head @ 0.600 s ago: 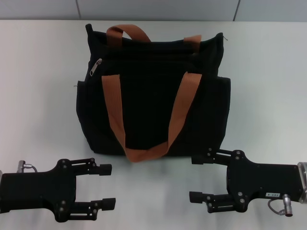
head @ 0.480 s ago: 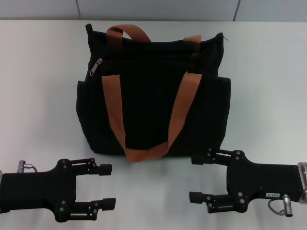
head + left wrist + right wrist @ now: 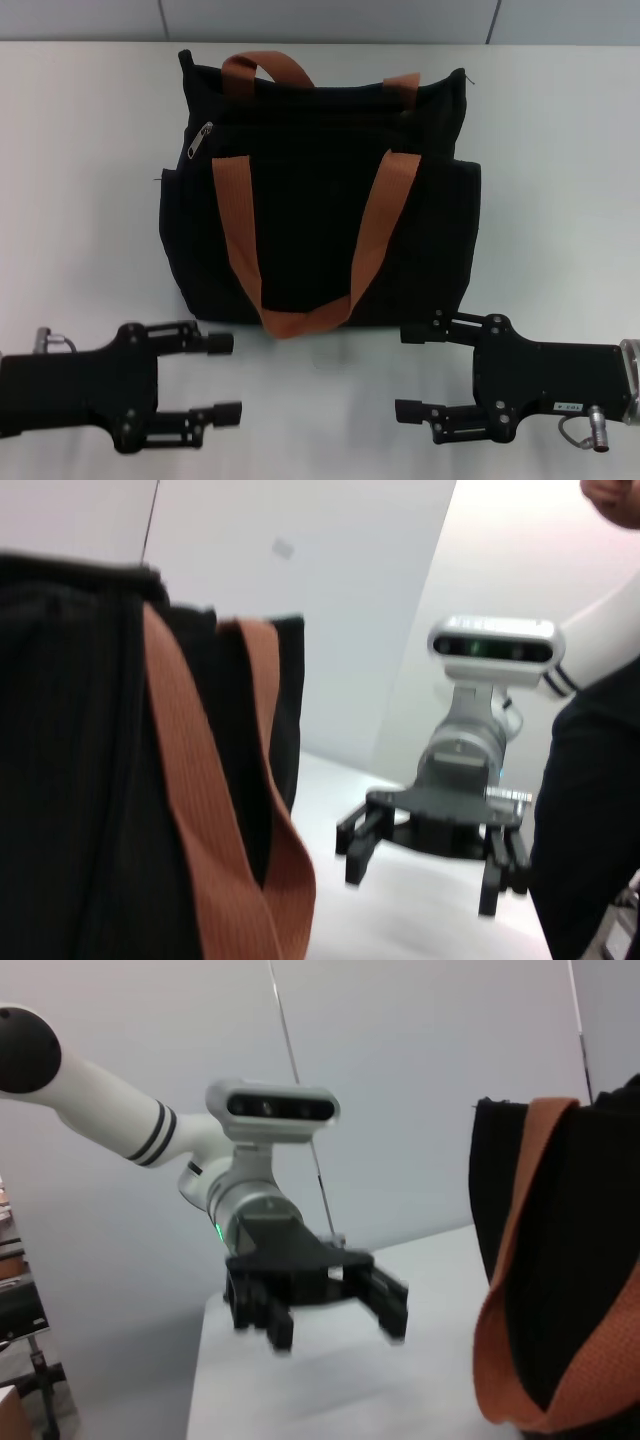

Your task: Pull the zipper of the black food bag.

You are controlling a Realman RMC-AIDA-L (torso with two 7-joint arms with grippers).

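The black food bag [image 3: 320, 190] stands upright in the middle of the white table, with two orange-brown strap handles [image 3: 235, 220]. Its silver zipper pull tab [image 3: 199, 140] lies at the left end of the upper edge. My left gripper [image 3: 228, 377] is open and empty at the front left, just below the bag's base. My right gripper [image 3: 410, 371] is open and empty at the front right. The left wrist view shows the bag [image 3: 90, 780] close by and the right gripper [image 3: 430, 855] beyond. The right wrist view shows the bag [image 3: 570, 1260] and the left gripper [image 3: 335, 1315].
The white table [image 3: 80, 230] stretches to both sides of the bag. A grey wall [image 3: 330, 20] runs behind it. A person in dark clothes [image 3: 590, 820] stands at the edge of the left wrist view.
My left gripper has shifted slightly, with its body higher and tilted. The bag and my right gripper have not moved.
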